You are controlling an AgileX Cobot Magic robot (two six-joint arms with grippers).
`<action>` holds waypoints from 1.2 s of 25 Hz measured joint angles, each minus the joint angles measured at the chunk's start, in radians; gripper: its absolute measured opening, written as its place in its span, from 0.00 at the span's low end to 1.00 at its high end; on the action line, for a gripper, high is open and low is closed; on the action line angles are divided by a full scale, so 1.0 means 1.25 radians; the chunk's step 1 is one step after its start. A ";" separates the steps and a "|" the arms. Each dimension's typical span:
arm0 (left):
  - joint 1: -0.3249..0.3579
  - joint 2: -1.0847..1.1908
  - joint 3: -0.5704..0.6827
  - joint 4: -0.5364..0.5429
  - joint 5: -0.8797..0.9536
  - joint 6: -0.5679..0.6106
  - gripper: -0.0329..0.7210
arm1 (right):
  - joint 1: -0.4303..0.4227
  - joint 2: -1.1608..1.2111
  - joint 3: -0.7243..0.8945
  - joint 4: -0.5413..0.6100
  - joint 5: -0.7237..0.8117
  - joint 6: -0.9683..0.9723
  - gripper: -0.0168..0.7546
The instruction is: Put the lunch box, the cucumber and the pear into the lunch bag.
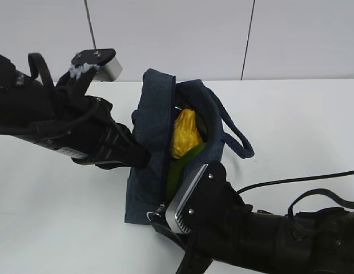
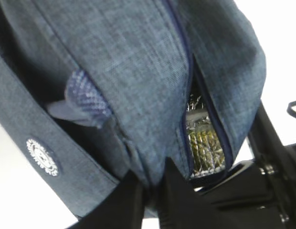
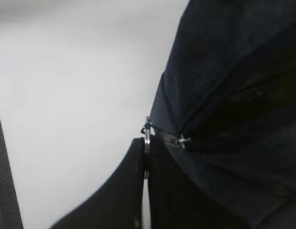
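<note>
The navy lunch bag point(image 1: 151, 123) lies open in the middle of the white table. Inside it show the yellow pear point(image 1: 185, 134) and, nearer the camera, the green cucumber point(image 1: 178, 168). The lunch box is hidden. My left gripper point(image 1: 143, 158) is shut on a fold of the bag's left wall; in the left wrist view this gripper point(image 2: 150, 183) pinches the fabric beside the zipper gap and its silver lining point(image 2: 205, 143). My right gripper point(image 1: 158, 217) is at the bag's near end, and in the right wrist view this gripper point(image 3: 146, 148) is shut on the silver ring pull point(image 3: 147, 136).
The bag's strap handle point(image 1: 237, 137) loops out to the right. A black cable point(image 1: 291, 181) trails over the table point(image 1: 57, 228) at the right. A pale panelled wall stands behind the table's far edge.
</note>
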 joint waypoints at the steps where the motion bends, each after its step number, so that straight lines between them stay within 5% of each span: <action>1: 0.000 0.000 0.000 0.000 0.000 0.000 0.05 | 0.000 -0.009 0.000 -0.004 0.006 0.006 0.02; 21: 0.000 0.000 0.000 -0.001 0.003 0.001 0.05 | 0.002 -0.203 0.038 -0.001 0.055 0.022 0.02; 30: 0.000 0.000 0.000 0.000 0.004 0.002 0.05 | 0.002 -0.235 0.039 0.095 0.051 -0.076 0.02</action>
